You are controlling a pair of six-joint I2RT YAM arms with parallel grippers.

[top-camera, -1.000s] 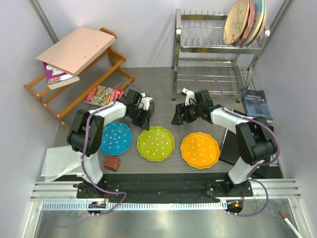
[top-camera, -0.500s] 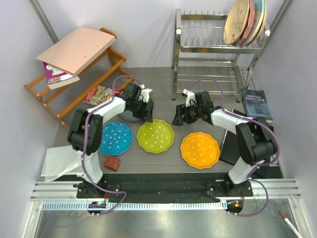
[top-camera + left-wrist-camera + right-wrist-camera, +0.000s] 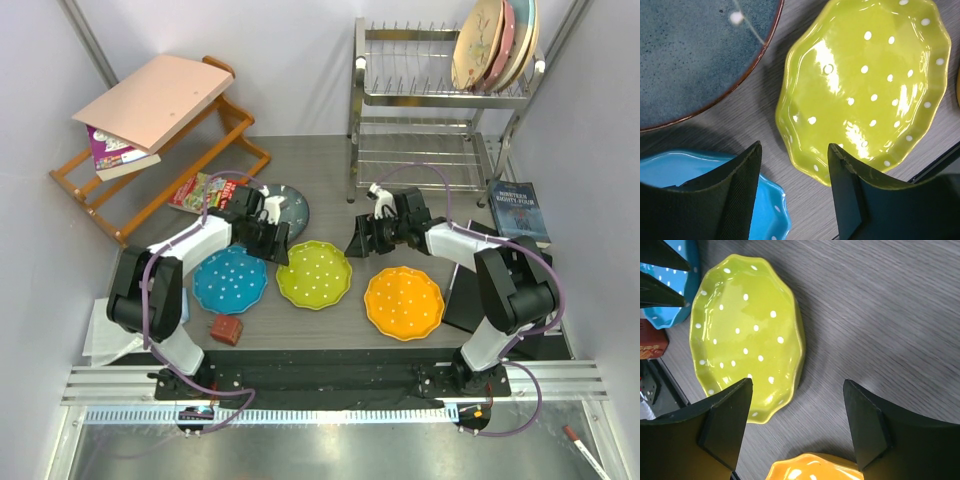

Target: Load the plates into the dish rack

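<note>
Three scalloped dotted plates lie flat in a row: blue [image 3: 230, 280], lime green [image 3: 314, 274] and orange [image 3: 404, 302]. Behind them lies the dark speckled plate [image 3: 282, 208]. The chrome dish rack [image 3: 420, 150] stands at the back right. My left gripper [image 3: 272, 250] hovers open over the gap between the blue plate [image 3: 700, 170] and the green plate [image 3: 865, 85], holding nothing; its right finger overlaps the green rim. My right gripper [image 3: 358, 243] is open wide above bare table beside the green plate's [image 3: 745, 335] right edge, with the orange plate [image 3: 815, 467] just below it.
Cream, pink and pale blue plates [image 3: 495, 45] stand in the rack's top tier. A slanted wooden shelf [image 3: 150, 150] with books is at the back left. A book [image 3: 517, 208] lies right, a magazine [image 3: 205, 190] left, a small brown block [image 3: 226, 329] near the front.
My left gripper has opened and drawn back to the left, uncovering the dark plate. The green plate has shifted slightly toward the back. The right arm has hardly moved.
</note>
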